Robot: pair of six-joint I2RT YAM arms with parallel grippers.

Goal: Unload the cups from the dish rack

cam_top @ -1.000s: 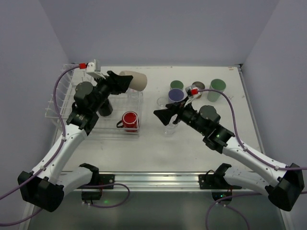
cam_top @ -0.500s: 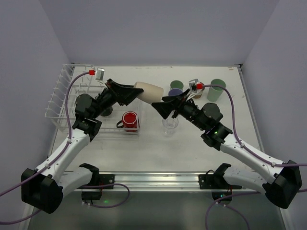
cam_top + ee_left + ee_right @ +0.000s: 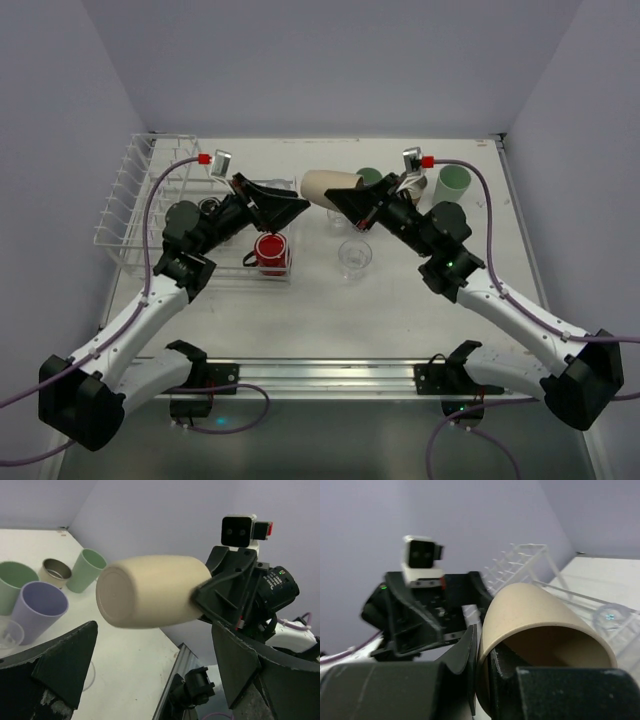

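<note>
A beige cup (image 3: 325, 186) hangs on its side above the table's middle. My right gripper (image 3: 347, 201) is shut on its rim, one finger inside and one outside (image 3: 482, 647). In the left wrist view the cup's base (image 3: 150, 597) faces my left gripper (image 3: 152, 645), which stands open and apart from it (image 3: 290, 205). The white wire dish rack (image 3: 130, 200) stands at the left with a red mug (image 3: 271, 248) in its basket section. Out of the rack on the table are a clear cup (image 3: 354, 255), a mint green cup (image 3: 452, 183) and a lavender cup (image 3: 37, 607).
A dark green cup (image 3: 369, 177) stands at the back, close behind the right gripper. A brown cup (image 3: 55, 570) sits among the green ones in the left wrist view. The two arms meet over the table's middle. The metal rail (image 3: 330, 375) runs along the near edge.
The beige cup has passed from the left gripper to the right one. The left jaws opened and let go; the right jaws shut on the rim. The cup moved right, away from the rack.
</note>
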